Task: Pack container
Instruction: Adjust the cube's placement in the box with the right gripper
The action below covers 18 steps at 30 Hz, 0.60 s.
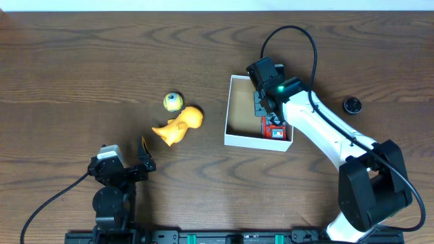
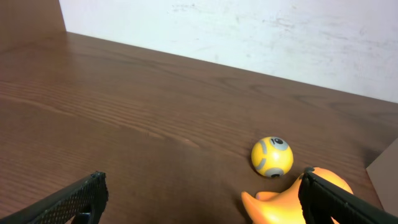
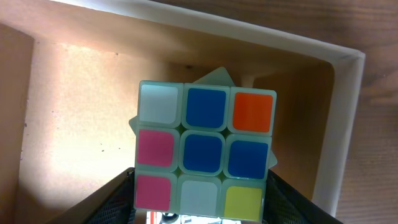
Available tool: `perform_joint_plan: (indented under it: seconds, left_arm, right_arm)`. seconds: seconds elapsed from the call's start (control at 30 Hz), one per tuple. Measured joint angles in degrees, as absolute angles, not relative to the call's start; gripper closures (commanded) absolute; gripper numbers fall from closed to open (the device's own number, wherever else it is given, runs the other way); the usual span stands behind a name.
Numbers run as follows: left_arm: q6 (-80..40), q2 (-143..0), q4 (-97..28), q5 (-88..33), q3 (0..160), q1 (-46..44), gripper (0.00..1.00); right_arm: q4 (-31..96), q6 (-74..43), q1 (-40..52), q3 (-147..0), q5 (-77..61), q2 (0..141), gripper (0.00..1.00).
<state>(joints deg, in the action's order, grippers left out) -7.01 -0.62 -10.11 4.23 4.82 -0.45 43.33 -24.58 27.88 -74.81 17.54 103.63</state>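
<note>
The container [image 1: 231,108] is a shallow white box with a brown inside, right of the table's middle; its white wall also shows in the right wrist view [image 3: 346,124]. My right gripper [image 1: 268,112] reaches into it and is opening around a colour-tiled puzzle cube [image 3: 205,152], which sits near the box's front right corner [image 1: 274,128]. My left gripper [image 1: 126,167] is open and empty at the front left. A yellow ball [image 1: 173,102] and an orange toy duck [image 1: 180,126] lie left of the box. In the left wrist view, the ball [image 2: 272,155] and duck [image 2: 283,202] are ahead of the gripper [image 2: 202,199].
A small black cap [image 1: 351,105] lies on the table to the right of the box. The right arm's cable loops over the box's far side. A pale wall [image 2: 249,37] backs the table's far edge.
</note>
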Motion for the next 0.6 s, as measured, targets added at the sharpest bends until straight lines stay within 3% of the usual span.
perform_joint_plan:
  seconds: [0.23,0.3,0.33,0.6]
  left_arm:
    - [-7.01,-0.62,-10.11,4.23,4.82,-0.45,0.02]
    - [-7.01,-0.62,-10.11,4.23,4.82,-0.45,0.02]
    - [-7.01,-0.62,-10.11,4.23,4.82,-0.45,0.02]
    - [-7.01,-0.62,-10.11,4.23,4.82,-0.45,0.02]
  right_arm:
    - [44.45,-25.78,26.79,-74.81,17.93,103.63,0.28]
    - [44.66,-26.15,26.48,-74.81,17.98,103.63,0.13]
    - [44.69,-26.33,26.44,-74.81,17.76,103.63,0.01]
    - [43.83,-25.58,26.44,-74.81,17.98,103.63,0.01]
